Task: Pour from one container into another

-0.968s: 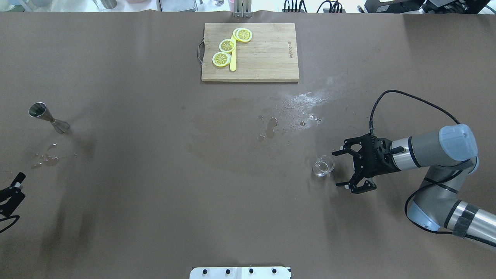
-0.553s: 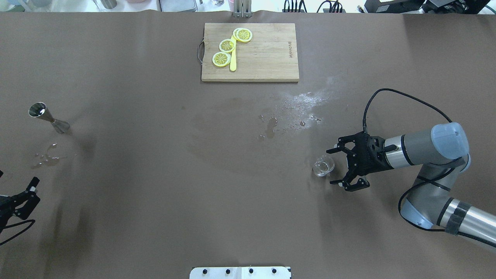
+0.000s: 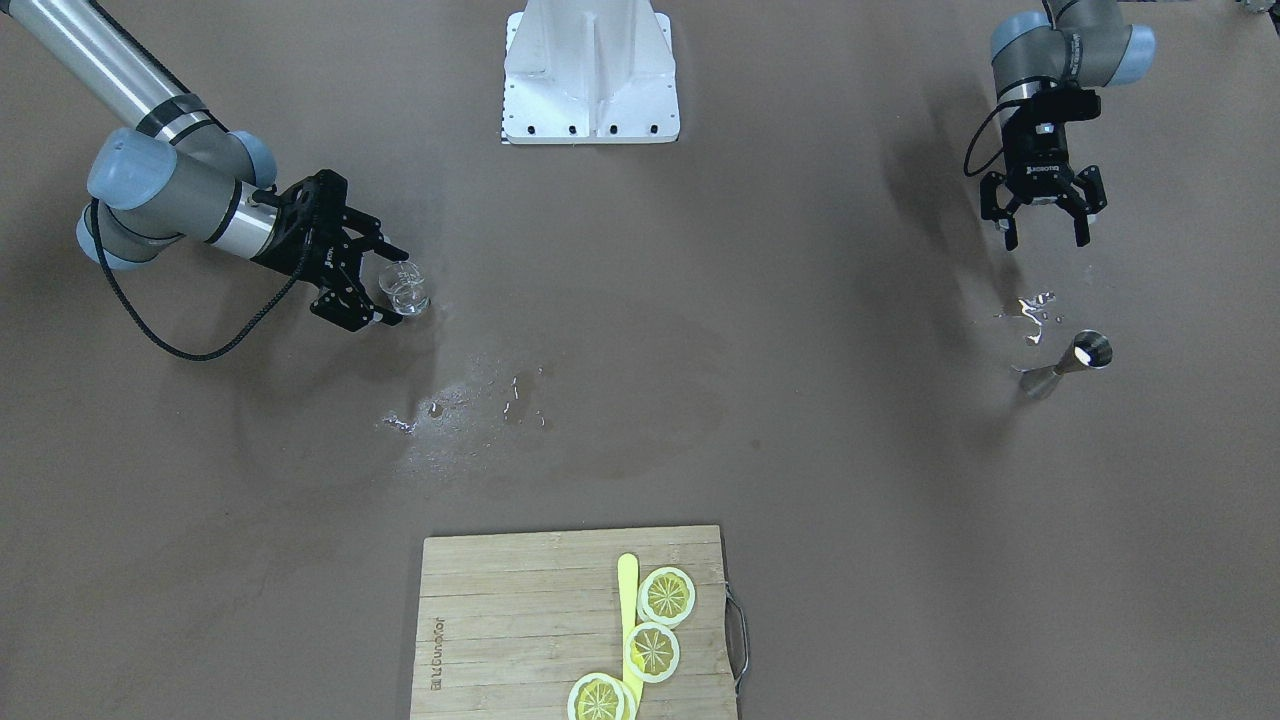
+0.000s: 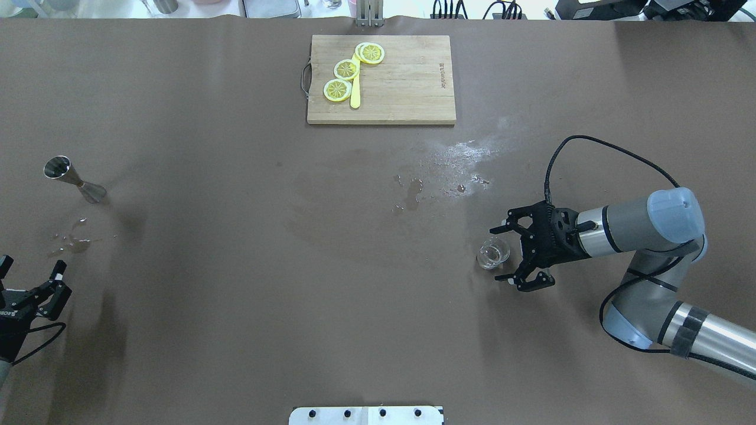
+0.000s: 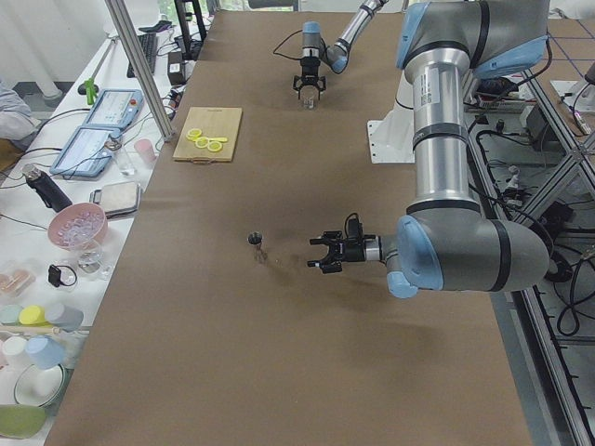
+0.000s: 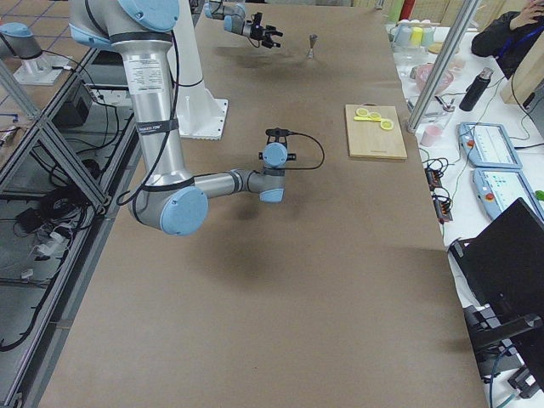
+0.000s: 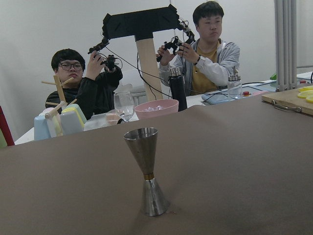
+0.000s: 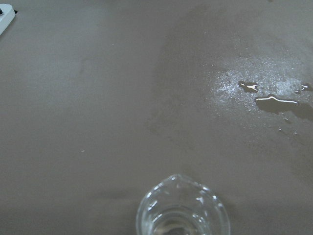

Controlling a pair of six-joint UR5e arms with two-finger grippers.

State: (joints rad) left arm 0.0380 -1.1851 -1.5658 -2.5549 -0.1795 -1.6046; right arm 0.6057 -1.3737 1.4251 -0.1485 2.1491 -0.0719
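A small clear glass beaker stands on the brown table at the right, and it fills the bottom edge of the right wrist view as beaker. My right gripper is slanted steeply down and open, its fingertips on either side of the beaker without touching it. A steel jigger stands upright at the far left, and the left wrist view sees this jigger head-on. My left gripper is open and empty, well short of the jigger.
A wooden cutting board with lemon slices and a yellow knife sits at the far middle. Water is spilled near the table's middle and beside the jigger. The robot's base plate is at the near edge.
My right gripper has slid left until its open fingers flank the beaker. My left gripper has come further into the overhead view and turned toward the jigger.
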